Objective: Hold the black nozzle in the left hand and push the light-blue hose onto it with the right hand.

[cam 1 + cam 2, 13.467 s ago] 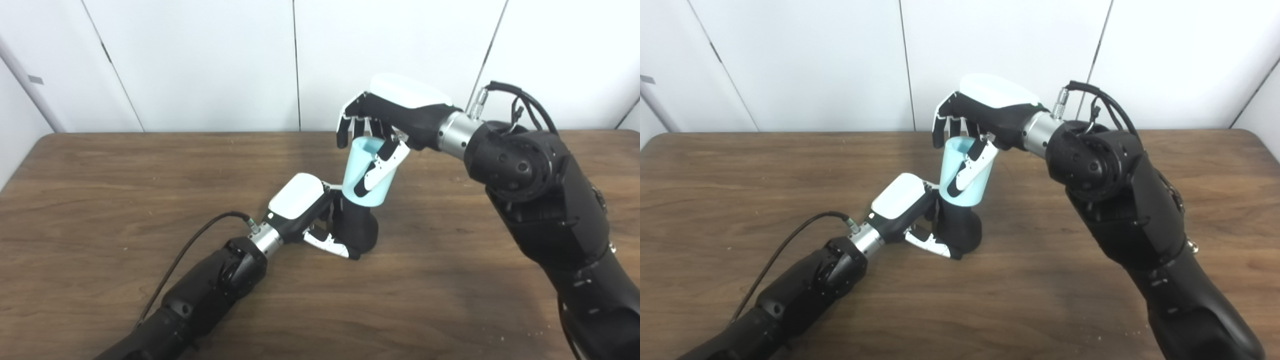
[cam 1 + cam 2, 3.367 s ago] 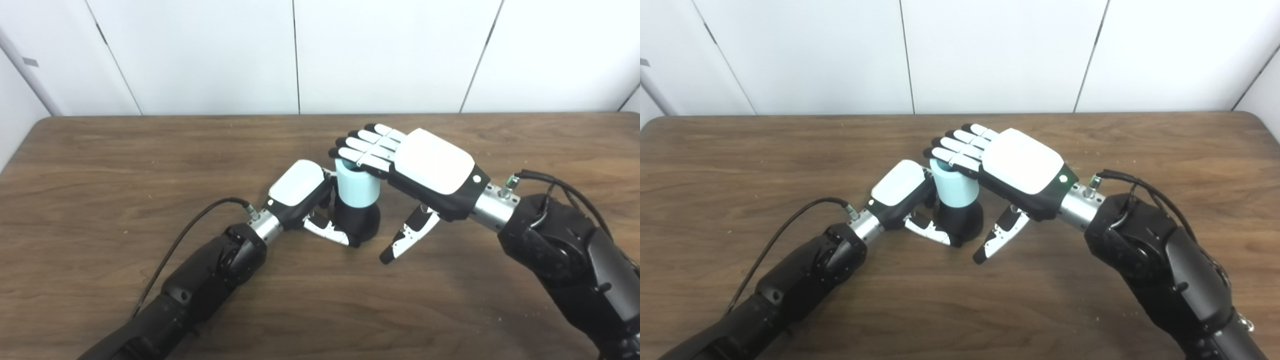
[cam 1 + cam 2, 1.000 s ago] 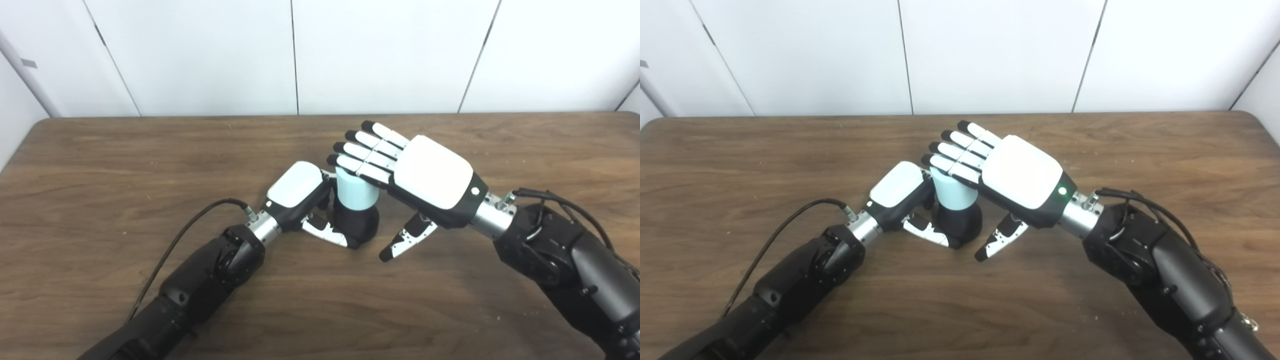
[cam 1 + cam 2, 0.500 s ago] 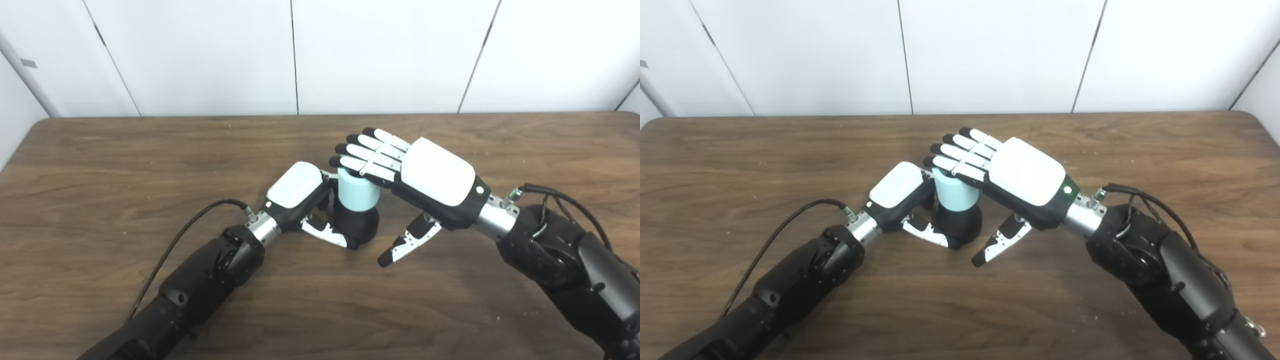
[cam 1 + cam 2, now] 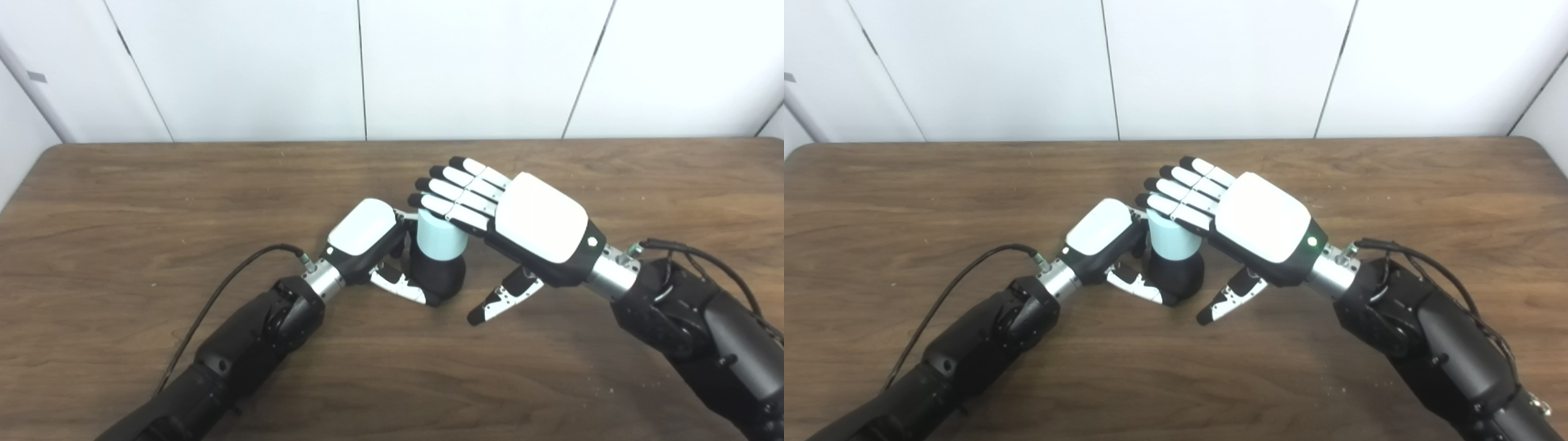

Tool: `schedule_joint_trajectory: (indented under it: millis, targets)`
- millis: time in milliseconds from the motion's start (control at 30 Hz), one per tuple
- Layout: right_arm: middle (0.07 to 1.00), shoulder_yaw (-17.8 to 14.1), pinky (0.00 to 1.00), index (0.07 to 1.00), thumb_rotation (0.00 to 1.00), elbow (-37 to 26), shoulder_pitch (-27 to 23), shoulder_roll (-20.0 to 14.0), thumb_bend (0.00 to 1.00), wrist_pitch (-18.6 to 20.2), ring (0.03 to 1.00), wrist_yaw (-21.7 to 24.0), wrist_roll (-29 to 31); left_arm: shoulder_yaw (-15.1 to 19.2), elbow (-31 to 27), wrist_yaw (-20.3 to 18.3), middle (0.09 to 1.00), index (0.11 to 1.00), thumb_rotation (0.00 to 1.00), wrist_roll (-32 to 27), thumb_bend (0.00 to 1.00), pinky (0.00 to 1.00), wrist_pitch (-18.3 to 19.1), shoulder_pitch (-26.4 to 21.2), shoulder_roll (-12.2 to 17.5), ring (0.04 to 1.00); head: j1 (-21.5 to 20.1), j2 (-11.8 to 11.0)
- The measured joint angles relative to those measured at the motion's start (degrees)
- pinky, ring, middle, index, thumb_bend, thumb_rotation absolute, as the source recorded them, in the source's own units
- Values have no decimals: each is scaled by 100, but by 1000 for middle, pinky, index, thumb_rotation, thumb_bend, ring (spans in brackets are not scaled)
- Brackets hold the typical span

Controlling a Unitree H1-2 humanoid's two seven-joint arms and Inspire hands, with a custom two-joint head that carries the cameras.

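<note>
The brown table (image 5: 122, 202) carries both arms, which meet near its middle. The right hand (image 5: 520, 226) lies flat, palm down, its fingers (image 5: 456, 196) straight and spread and holding nothing; their undersides rest over the top of the hose (image 5: 440, 236), while the thumb (image 5: 502, 297) points down toward the table, apart from the nozzle. The left hand (image 5: 370, 245) is wrapped around the nozzle (image 5: 436, 278), which stands upright on the table. The hose sits upright over the nozzle's top, only its short light-blue sleeve showing above the black base. Compared with 13.5 s ago, the hose is no longer tilted in the right hand's grasp but seated lower.
</note>
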Motion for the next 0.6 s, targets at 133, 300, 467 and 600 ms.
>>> schedule_joint_trajectory:
  millis: [133,300,467,600]
  targets:
    - [936,15,977,907,369,-2,-2,0,742,0,962,-53,-116,0,-2,-2,380,411,437,0,630,294,0,1,0,347,0,0]
    - [939,38,986,907,376,3,-6,-3,749,1,965,-73,-141,0,-3,-3,377,406,437,0,631,292,0,3,0,342,0,9]
    - [942,81,988,908,382,18,-41,-36,754,1,970,-94,-141,0,-3,-3,379,410,437,0,630,290,0,5,0,343,0,9]
    - [942,98,989,911,384,28,-58,-45,755,1,973,-103,-141,0,-3,-3,385,402,438,0,630,296,0,5,1,350,0,-9]
